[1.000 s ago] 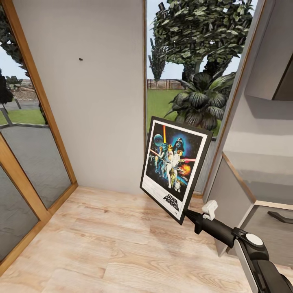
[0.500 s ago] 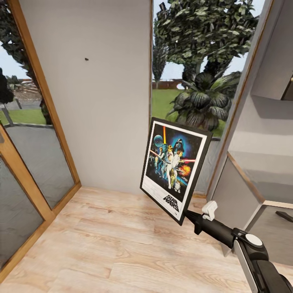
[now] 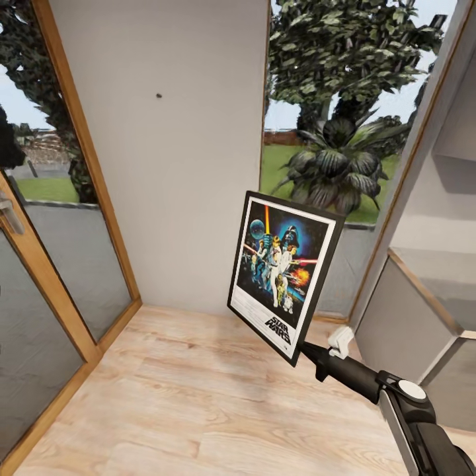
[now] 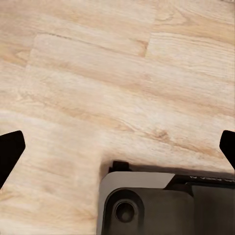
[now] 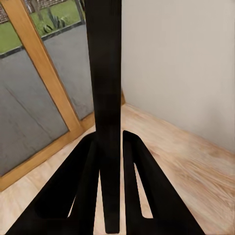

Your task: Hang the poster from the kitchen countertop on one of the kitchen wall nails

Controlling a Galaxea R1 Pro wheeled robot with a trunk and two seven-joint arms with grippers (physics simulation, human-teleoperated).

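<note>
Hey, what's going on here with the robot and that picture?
The robot's right gripper is shut on the bottom corner of the framed Star Wars poster, holding it up tilted above the wooden floor. It faces a pale grey wall with a small nail high up, above and left of the poster. The poster is not hung yet.

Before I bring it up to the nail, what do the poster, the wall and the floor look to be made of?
The poster: glossy printed sheet in a thin, rigid black frame, likely plastic or painted wood; it stays flat in the right gripper. The wall: matt pale grey, smooth like painted plaster. The floor: light wood planks with visible grain, possibly laminate.
</note>
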